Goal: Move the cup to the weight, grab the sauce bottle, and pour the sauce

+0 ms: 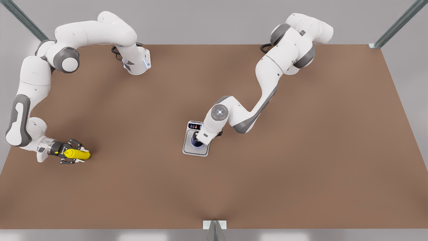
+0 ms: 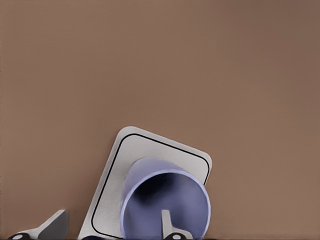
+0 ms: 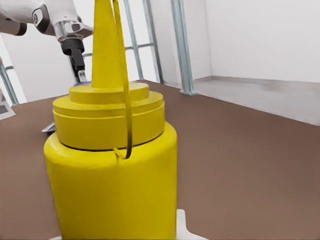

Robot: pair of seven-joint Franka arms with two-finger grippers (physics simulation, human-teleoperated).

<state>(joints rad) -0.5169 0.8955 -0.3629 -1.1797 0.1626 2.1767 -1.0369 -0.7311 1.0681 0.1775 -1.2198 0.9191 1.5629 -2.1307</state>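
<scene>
A: Cup (image 1: pixel 197 142) placement first. It stands on the weight (image 1: pixel 195 151), which lies near the middle of the table (image 1: pixel 301 167). In the left wrist view the cup (image 2: pixel 165 202) sits inside the black line drawn round the plate of the weight (image 2: pixel 130 155), with bare metal showing past its rim toward the far corners.

B: And the left gripper (image 1: pixel 200 139)?

A: It comes straight down over the cup from the arm at the front view's right. One finger (image 2: pixel 167 222) reaches inside the rim and another (image 2: pixel 52 225) stands outside, off the cup wall, so the jaws are spread and not pinching it.

B: Where is the sauce bottle (image 1: pixel 78 154)?

A: Near the table's edge at the front view's left, held upright with its nozzle pointing up. The right gripper (image 1: pixel 72 151) has its dark fingers closed on the bottle's body from both sides. In the right wrist view the sauce bottle (image 3: pixel 112 165) rises right before the camera, and the left gripper (image 3: pixel 77 62) shows far off behind it.

B: Room between them?

A: Wide bare brown tabletop separates bottle and weight, and more lies open toward the front view's right and the near edge.
</scene>
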